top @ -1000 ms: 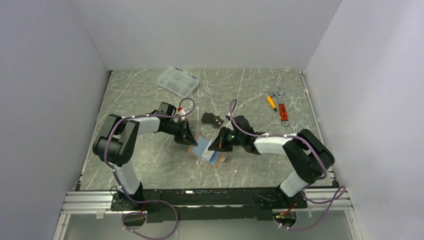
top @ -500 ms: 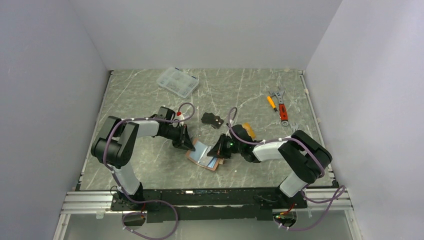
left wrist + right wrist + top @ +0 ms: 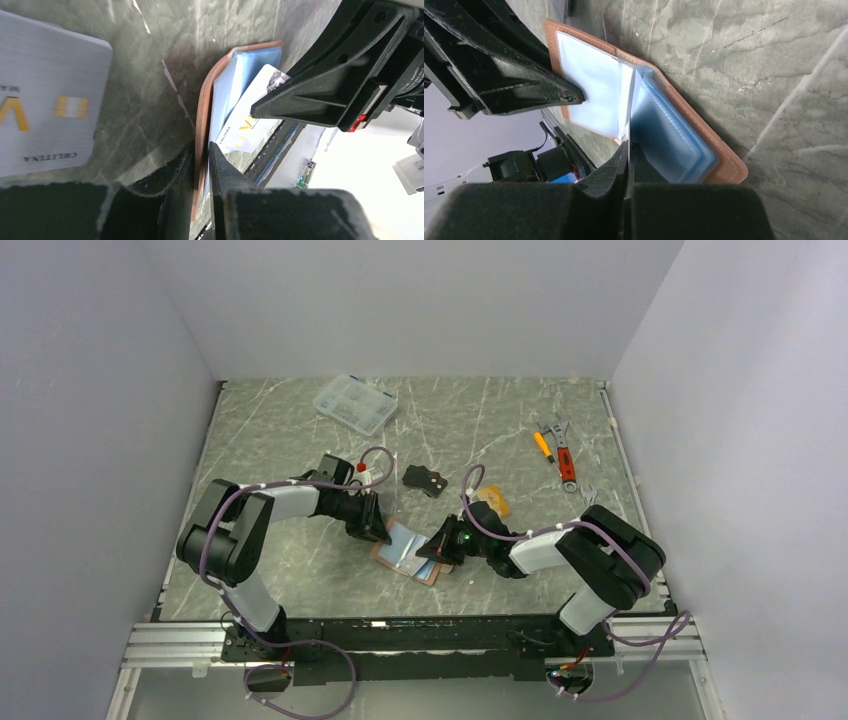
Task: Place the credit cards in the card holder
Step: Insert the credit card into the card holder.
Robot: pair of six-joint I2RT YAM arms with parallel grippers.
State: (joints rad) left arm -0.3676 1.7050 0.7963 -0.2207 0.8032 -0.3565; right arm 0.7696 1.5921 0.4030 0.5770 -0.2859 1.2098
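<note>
Gaping tan leather card holder [image 3: 728, 169], glossy sleeves [image 3: 594, 90]

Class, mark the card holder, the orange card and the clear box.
card holder [image 3: 669, 135]: right wrist view, blue inner sleeve.
orange card [image 3: 493, 503]: top view, its face.
clear box [image 3: 354, 404]: top view, lid middle.

Both arms are being stretched low toward the middle of the table, elbows set out toward its side edges. The left gripper [image 3: 374, 525] [image 3: 200, 150] is being held with its fingers close on either side of the cover of the card holder [image 3: 729, 167], grip unclear. The right gripper [image 3: 440, 545] [image 3: 628, 145] is being pinched shut on a clear sleeve.
</note>
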